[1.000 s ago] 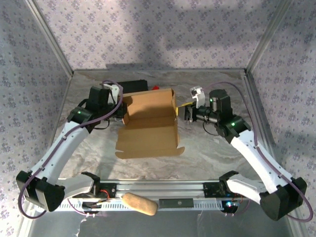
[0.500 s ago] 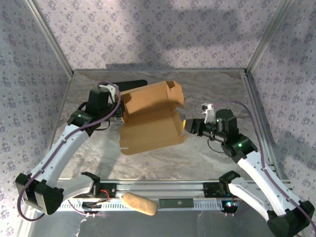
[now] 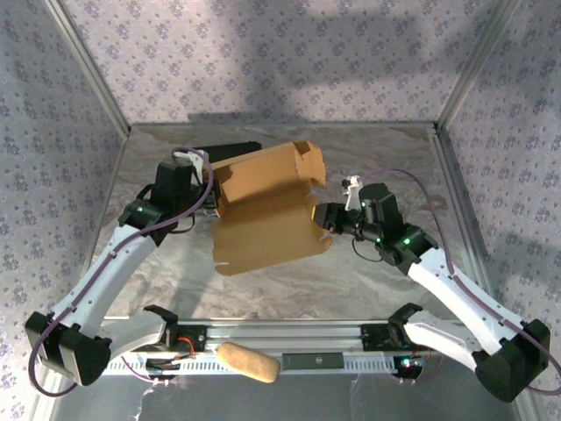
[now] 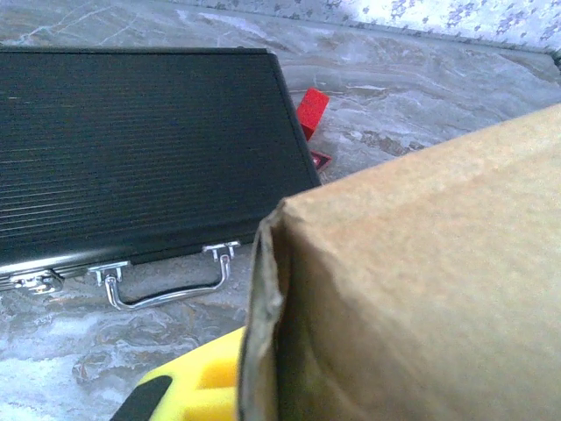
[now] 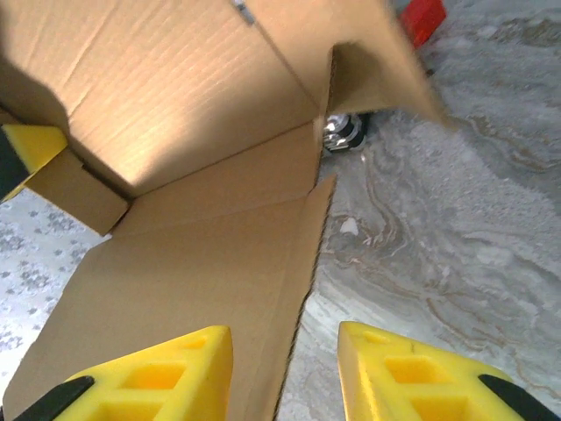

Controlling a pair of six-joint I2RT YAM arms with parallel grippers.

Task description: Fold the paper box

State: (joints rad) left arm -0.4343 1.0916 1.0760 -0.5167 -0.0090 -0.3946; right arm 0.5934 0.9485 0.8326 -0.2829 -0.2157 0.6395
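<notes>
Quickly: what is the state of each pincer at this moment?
Left pincer: closed on the box's edge; the plain brown cardboard box hides one finger.
Right pincer: open, the box's panel edge between its yellow fingers.

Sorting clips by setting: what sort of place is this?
Likely a robot test cell: patterned panels wall in a marbled table, two arms bolted at its edge, a paper box.

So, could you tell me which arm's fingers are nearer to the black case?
Left. The left fingers hold the box right beside the case; the right fingers straddle the box's opposite edge.
</notes>
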